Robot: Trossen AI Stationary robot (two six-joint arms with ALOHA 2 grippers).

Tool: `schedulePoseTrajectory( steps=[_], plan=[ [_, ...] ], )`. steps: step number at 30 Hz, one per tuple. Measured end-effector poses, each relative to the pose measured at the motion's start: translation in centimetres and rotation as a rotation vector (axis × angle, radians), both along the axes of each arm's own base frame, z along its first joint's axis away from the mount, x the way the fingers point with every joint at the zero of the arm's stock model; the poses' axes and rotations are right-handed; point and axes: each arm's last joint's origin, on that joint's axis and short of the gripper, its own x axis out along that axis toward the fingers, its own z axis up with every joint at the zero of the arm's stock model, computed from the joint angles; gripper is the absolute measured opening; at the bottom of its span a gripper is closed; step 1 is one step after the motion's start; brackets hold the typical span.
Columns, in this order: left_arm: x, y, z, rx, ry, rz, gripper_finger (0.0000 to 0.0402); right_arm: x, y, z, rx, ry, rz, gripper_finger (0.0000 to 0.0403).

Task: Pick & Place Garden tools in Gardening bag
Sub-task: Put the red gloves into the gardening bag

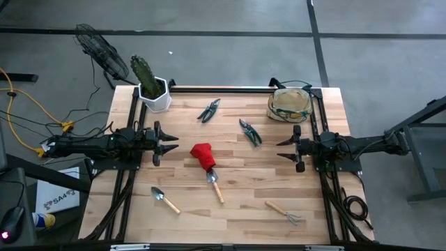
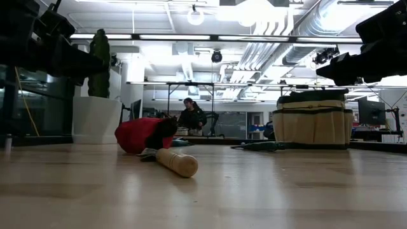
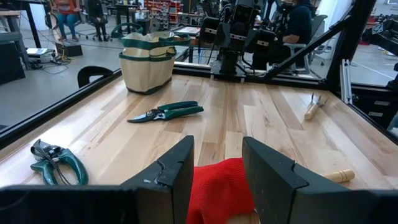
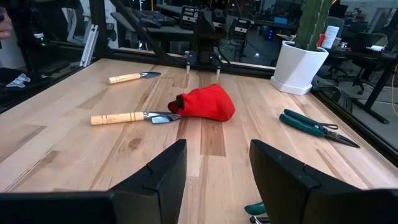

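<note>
High view: my left tool (image 1: 169,146) gapes empty at frame left, red glove (image 1: 203,155) just right of it. Right tool (image 1: 284,148) open, empty; bag (image 1: 290,103) upper right on counter (image 1: 230,202).

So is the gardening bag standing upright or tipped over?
Upright: the gardening bag stands on its base, mouth up, at the table's corner.

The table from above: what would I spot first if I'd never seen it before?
Probably the bright red glove-like piece in the middle of the wooden table, lying over the blade end of a trowel. Next, the two dark arms at the sides, the left gripper and the right gripper, both open and facing each other. The tan gardening bag and a cactus in a white pot sit at the far corners.
</note>
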Motion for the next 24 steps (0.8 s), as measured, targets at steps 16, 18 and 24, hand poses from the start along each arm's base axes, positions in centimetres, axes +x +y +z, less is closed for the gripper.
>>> schedulePoseTrajectory(
  steps=[16,18,24],
  plan=[
    [0.01,-0.05,-0.04,-0.003,0.003,-0.017,0.0134,0.02,-0.14,0.20,0.054,-0.023,-0.057,0.0168],
    [0.01,-0.05,-0.02,0.012,0.003,-0.018,0.0134,0.02,-0.15,0.19,0.080,-0.023,-0.063,0.0168],
    [0.03,-0.23,-0.04,0.038,0.006,-0.083,0.0137,0.03,-0.15,0.26,0.157,-0.031,-0.070,0.0168]
  ],
)
